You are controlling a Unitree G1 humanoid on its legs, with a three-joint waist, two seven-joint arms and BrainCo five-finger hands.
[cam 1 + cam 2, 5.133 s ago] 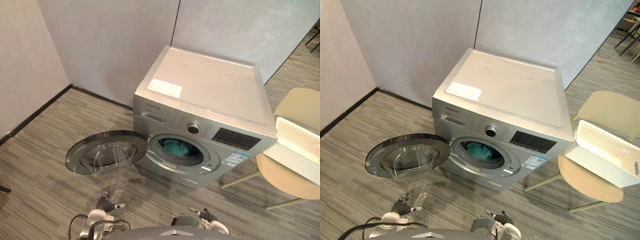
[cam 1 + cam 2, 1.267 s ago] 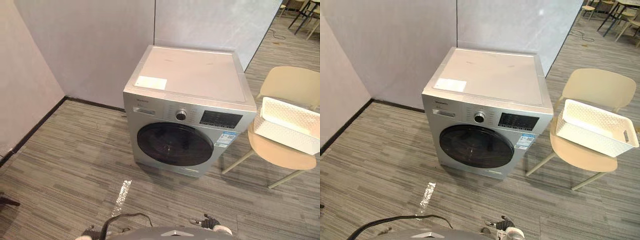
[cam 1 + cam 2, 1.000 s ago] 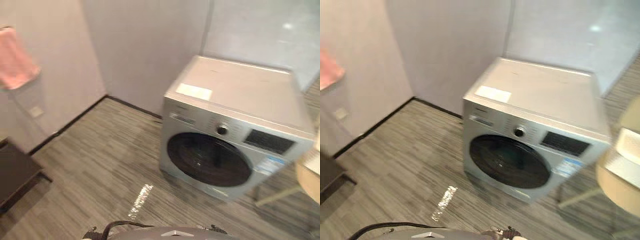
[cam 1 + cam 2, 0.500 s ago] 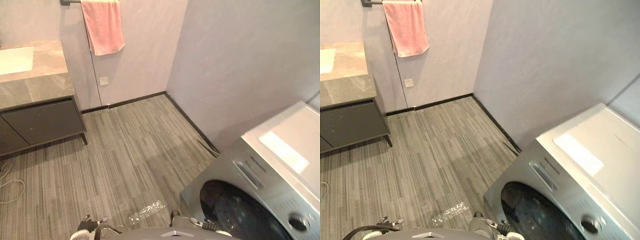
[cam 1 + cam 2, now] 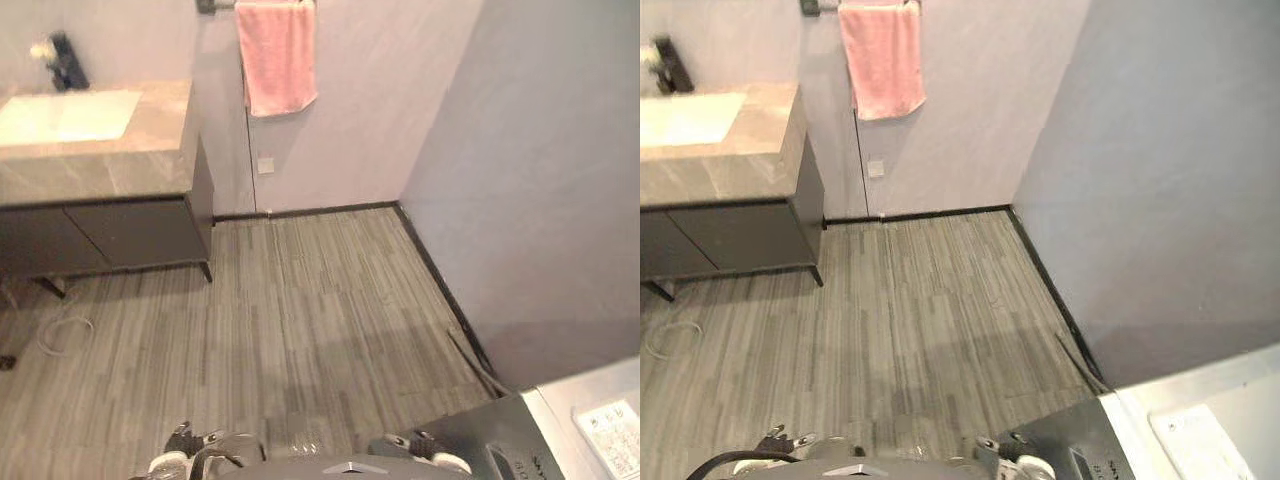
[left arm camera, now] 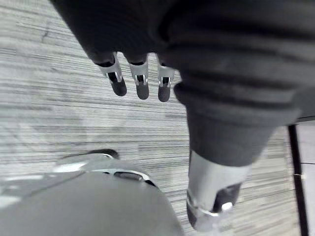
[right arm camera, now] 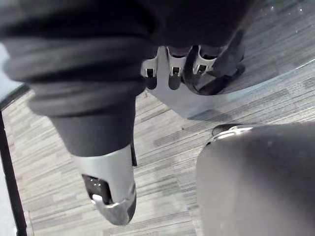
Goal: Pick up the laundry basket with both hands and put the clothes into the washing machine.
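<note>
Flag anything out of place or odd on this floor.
Two small things. A thin dark strip lies askew on the floor, angled away from the skirting near the washing machine. A pale cord lies in a loose loop beside the vanity. Nothing else stands out.

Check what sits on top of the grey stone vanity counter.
A white rectangular sink basin set into the grey stone counter, a black faucet at its wall side. The counter's left end lies outside the views, unseen.
</note>
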